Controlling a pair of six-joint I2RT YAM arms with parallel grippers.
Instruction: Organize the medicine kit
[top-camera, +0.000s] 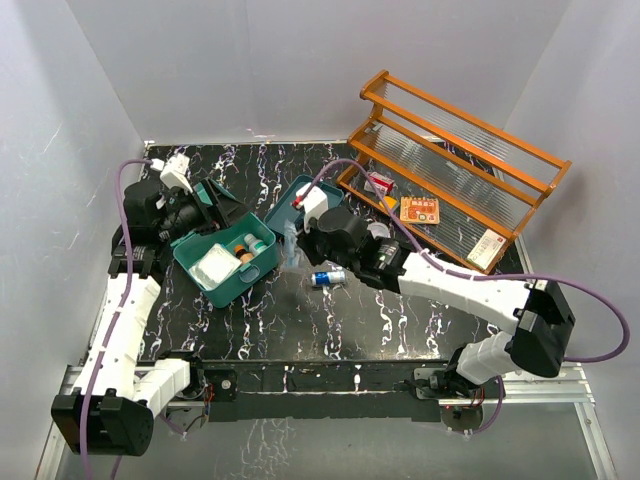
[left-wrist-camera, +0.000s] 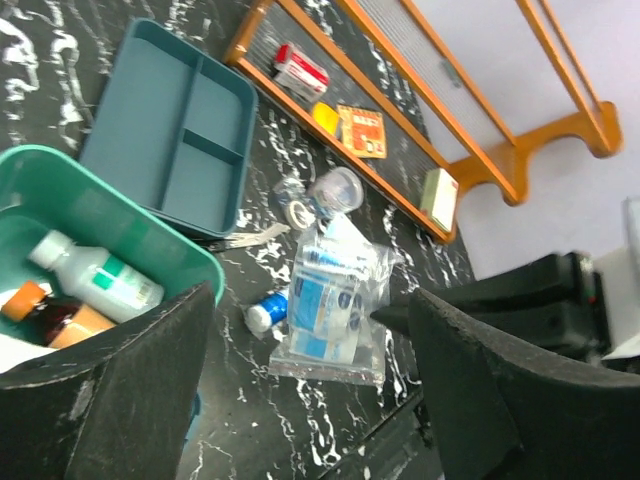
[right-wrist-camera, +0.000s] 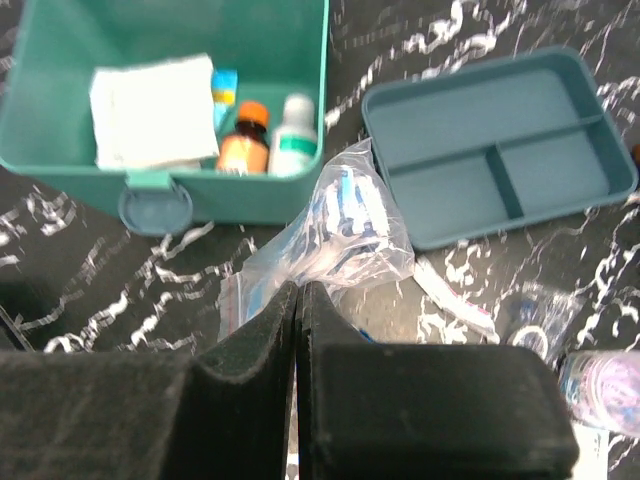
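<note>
The teal medicine kit box (top-camera: 228, 268) stands open at the left, its lid (top-camera: 215, 198) raised behind it. It holds a white gauze pad (right-wrist-camera: 155, 110), an amber bottle (right-wrist-camera: 243, 142) and a white bottle with a green label (right-wrist-camera: 293, 140). The matching insert tray (right-wrist-camera: 500, 150) lies empty on the table to its right. My right gripper (right-wrist-camera: 299, 285) is shut on a clear plastic bag of blue packets (right-wrist-camera: 350, 225), just to the right of the box. My left gripper (left-wrist-camera: 310, 295) is open and empty over the box's back edge, facing the bag (left-wrist-camera: 335, 300).
A small blue and white bottle (top-camera: 328, 278) lies on the table by the bag. A thin white wrapper (right-wrist-camera: 450, 295) and small clear bags with tape rolls (right-wrist-camera: 600, 380) lie by the tray. The orange wooden rack (top-camera: 450, 170) at the back right holds several small packets.
</note>
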